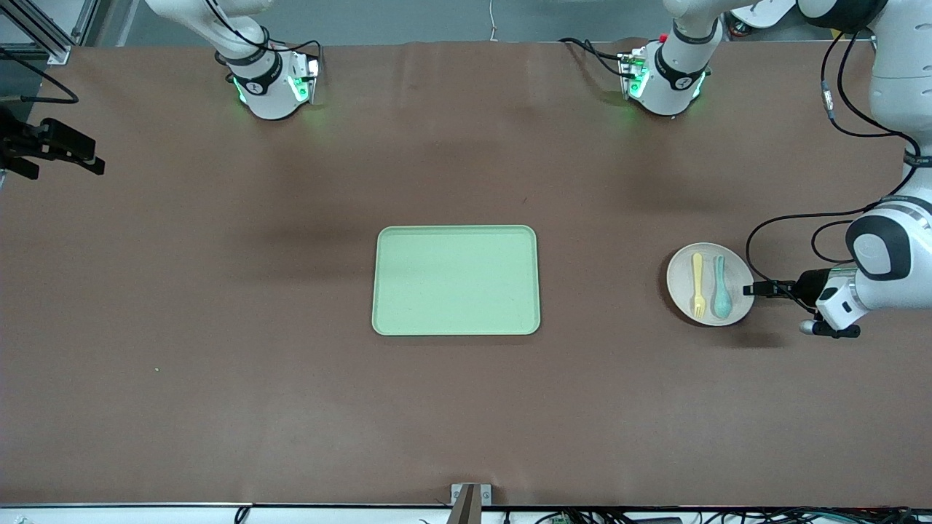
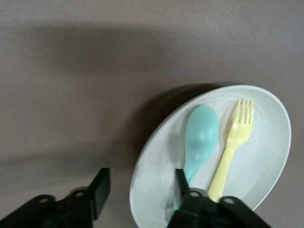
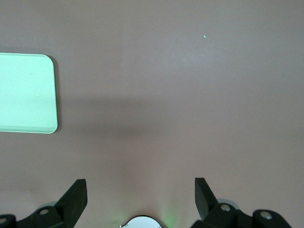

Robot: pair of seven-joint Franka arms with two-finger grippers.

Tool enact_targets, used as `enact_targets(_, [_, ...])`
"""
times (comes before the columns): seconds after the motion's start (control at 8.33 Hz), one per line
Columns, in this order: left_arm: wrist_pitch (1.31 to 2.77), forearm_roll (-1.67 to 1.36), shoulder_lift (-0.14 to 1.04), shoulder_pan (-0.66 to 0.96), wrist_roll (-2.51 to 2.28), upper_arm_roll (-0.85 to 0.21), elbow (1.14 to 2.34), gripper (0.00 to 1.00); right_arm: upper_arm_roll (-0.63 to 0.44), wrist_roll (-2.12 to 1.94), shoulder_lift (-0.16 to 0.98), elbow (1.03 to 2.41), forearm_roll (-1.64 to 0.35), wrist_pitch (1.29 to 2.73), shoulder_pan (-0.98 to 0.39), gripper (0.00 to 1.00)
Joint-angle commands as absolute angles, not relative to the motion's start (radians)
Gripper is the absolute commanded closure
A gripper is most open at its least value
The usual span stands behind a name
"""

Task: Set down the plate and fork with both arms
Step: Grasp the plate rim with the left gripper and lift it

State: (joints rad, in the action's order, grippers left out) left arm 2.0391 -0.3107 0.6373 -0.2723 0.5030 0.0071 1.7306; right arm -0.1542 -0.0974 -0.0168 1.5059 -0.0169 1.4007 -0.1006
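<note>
The beige plate [image 1: 681, 280] lies toward the left arm's end of the table. The pale-yellow fork [image 1: 697, 284] and a teal spoon [image 1: 721, 287] lie side by side on it. My left gripper [image 1: 751, 289] is low at the plate's edge and open. In the left wrist view my left gripper [image 2: 140, 187] straddles the rim of the plate [image 2: 266, 142], one finger outside it and one over it by the spoon [image 2: 202, 135] and the fork [image 2: 235, 142]. My right gripper [image 3: 140, 194] is open and empty, high over bare table; it shows at the left edge of the front view.
The light-green tray [image 1: 455, 280] lies at the table's middle, and its corner shows in the right wrist view [image 3: 23, 92]. My right gripper [image 1: 51, 145] juts in at the right arm's end of the table. The arm bases stand along the table's top edge.
</note>
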Motion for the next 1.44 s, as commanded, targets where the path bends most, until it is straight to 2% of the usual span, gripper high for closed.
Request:
enact_targets(0.0, [2.042, -0.328, 0.649, -0.272, 0.529, 0.005, 1.726, 0.56, -0.15, -0.063, -0.025, 1.52, -0.011, 1.411, -0.103, 0.0])
enact_targets(0.36, [2.078, -0.328, 0.65, -0.272, 0.56, 0.005, 1.756, 0.75, -0.15, -0.061, -0.025, 1.522, -0.011, 1.411, -0.104, 0.0])
enact_targets(0.72, [2.085, -0.316, 0.649, -0.267, 0.574, 0.005, 1.758, 1.0, -0.15, -0.06, -0.023, 1.522, -0.011, 1.413, -0.107, 0.0])
enact_targets(1.08, [2.072, -0.314, 0.634, -0.25, 0.575, -0.012, 1.709, 1.0, -0.15, -0.06, -0.017, 1.522, -0.011, 1.419, -0.11, 0.0])
enact_targets(1.32, [2.072, -0.324, 0.611, -0.249, 0.537, -0.076, 1.683, 1.0, -0.15, -0.06, -0.015, 1.522, -0.011, 1.42, -0.112, 0.0])
